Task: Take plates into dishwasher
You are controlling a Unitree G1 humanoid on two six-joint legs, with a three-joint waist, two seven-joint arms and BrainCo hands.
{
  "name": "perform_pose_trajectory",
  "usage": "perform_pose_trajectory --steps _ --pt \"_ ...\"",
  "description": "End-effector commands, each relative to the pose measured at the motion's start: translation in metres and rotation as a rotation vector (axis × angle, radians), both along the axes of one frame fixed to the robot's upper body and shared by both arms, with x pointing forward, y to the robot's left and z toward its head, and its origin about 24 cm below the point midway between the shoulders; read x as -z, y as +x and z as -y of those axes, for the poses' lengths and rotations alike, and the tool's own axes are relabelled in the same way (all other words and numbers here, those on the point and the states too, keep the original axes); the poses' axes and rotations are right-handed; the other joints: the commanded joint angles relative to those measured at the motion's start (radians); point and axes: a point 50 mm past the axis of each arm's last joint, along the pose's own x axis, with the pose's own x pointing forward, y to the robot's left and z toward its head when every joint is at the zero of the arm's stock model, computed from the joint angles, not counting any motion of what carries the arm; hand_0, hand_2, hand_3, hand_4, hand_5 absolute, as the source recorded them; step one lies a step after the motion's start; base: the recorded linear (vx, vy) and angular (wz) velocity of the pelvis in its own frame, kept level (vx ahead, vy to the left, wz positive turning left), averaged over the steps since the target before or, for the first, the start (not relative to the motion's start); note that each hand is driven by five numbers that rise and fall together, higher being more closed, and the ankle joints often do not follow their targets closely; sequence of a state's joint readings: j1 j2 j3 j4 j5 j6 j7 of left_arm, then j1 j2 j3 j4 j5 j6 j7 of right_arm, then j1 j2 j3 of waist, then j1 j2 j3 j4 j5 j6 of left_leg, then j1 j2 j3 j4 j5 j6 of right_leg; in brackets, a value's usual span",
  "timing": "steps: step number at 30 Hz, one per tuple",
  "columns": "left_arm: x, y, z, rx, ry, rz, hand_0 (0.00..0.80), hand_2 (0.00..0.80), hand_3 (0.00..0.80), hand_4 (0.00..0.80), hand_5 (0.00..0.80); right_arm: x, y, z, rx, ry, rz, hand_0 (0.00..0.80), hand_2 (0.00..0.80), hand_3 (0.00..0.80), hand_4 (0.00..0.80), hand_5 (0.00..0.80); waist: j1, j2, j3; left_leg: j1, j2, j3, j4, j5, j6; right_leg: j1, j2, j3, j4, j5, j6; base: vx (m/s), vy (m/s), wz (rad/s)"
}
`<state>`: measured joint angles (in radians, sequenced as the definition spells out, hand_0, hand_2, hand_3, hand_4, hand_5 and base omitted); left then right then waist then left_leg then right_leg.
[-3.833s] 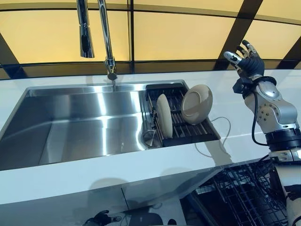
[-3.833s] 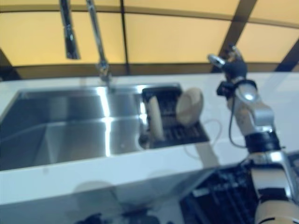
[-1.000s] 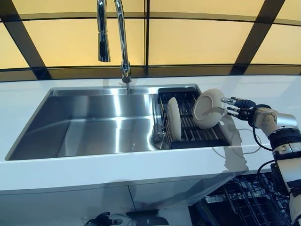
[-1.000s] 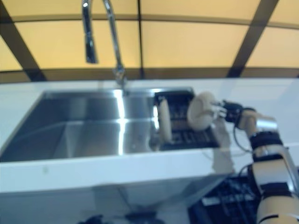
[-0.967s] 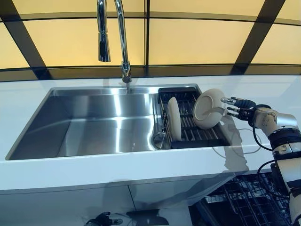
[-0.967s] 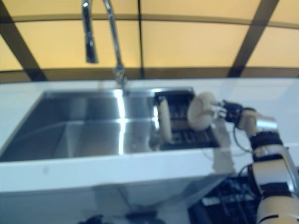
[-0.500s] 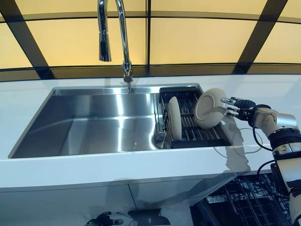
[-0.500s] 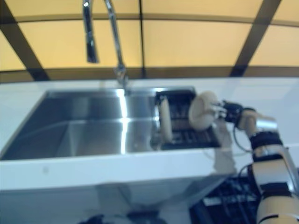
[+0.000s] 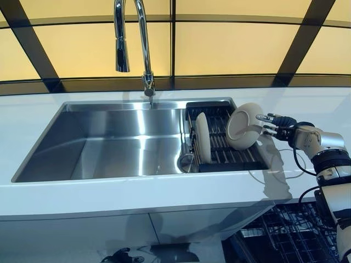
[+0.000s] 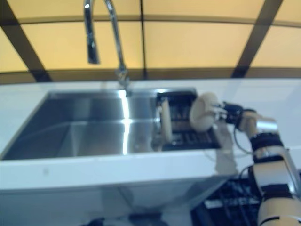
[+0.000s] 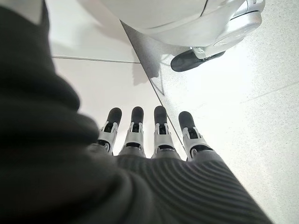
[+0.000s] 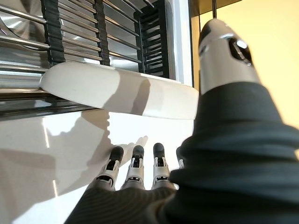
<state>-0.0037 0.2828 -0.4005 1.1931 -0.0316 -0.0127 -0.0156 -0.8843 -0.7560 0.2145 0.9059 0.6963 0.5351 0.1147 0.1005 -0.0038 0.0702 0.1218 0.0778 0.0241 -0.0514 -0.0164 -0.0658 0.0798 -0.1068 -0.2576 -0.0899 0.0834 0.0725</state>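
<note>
Two cream plates stand in a black drying rack (image 9: 219, 159) at the sink's right end. One plate (image 9: 203, 137) is upright and edge-on. The other plate (image 9: 243, 125) leans against the rack's right side. My right hand (image 9: 281, 125) reaches in from the right over the counter, open, with straight fingers (image 12: 135, 170) at that leaning plate's right rim (image 12: 121, 91) and the thumb (image 12: 224, 56) held apart above it. I cannot tell whether it touches. My left hand (image 11: 145, 135) hangs low with straight fingers, holding nothing. The dishwasher's dark wire rack (image 9: 285, 235) shows open at the lower right.
A tall chrome faucet (image 9: 143, 44) rises behind the steel sink basin (image 9: 109, 142). The white counter (image 9: 137, 192) runs around the sink, and yellow panels with dark frames line the back wall.
My right hand has come down from up by the window to the leaning plate's right rim. Over the last second it has hardly moved; the camera has shifted slightly.
</note>
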Motion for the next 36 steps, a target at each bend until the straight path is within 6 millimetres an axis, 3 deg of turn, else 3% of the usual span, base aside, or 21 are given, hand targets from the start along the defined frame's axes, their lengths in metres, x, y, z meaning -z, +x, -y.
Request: perform_pose_trajectory --steps 1,28,29,30,36 --pt "-0.004 0.015 -0.005 0.078 0.035 0.023 0.000 0.000 0.000 0.000 0.000 -0.037 0.022 -0.025 -0.076 -0.054 0.095 0.000 0.000 0.000 0.000 0.000 0.019 -0.079 -0.006 -0.014 -0.025 0.066 0.013 0.028 -0.013 0.056 0.039 0.038 0.011 -0.060 -0.037 0.000 0.000 0.00" --pt "-0.004 0.017 -0.003 0.073 0.027 0.022 0.000 0.000 0.000 0.000 0.000 -0.041 0.027 -0.041 -0.114 -0.066 0.101 0.000 0.000 0.000 0.000 0.000 0.020 -0.084 -0.010 -0.009 -0.029 0.072 0.000 0.036 -0.014 0.057 0.036 0.035 0.009 -0.055 -0.034 -0.001 0.001 0.00" --pt "-0.004 0.017 -0.002 0.072 0.027 0.022 0.000 0.000 0.000 0.000 0.000 -0.041 0.027 -0.041 -0.117 -0.068 0.098 0.097 0.097 0.097 0.097 0.097 0.019 -0.085 -0.010 -0.008 -0.029 0.073 0.000 0.036 -0.014 0.057 0.036 0.035 0.010 -0.054 -0.034 0.000 0.000 0.00" --pt "-0.004 0.017 -0.002 0.071 0.027 0.023 0.000 0.000 0.000 0.000 0.000 -0.041 0.027 -0.041 -0.121 -0.074 0.094 0.116 0.116 0.116 0.116 0.116 0.019 -0.085 -0.010 -0.008 -0.029 0.073 0.000 0.036 -0.014 0.056 0.036 0.035 0.010 -0.054 -0.034 0.000 0.000 0.00" --pt "-0.004 0.019 -0.001 0.070 0.024 0.025 0.000 0.000 0.000 0.000 0.000 -0.039 0.028 -0.046 -0.134 -0.090 0.082 0.129 0.129 0.129 0.129 0.129 0.019 -0.086 -0.008 -0.006 -0.028 0.076 0.000 0.035 -0.012 0.057 0.035 0.036 0.011 -0.055 -0.034 0.000 0.000 0.00"
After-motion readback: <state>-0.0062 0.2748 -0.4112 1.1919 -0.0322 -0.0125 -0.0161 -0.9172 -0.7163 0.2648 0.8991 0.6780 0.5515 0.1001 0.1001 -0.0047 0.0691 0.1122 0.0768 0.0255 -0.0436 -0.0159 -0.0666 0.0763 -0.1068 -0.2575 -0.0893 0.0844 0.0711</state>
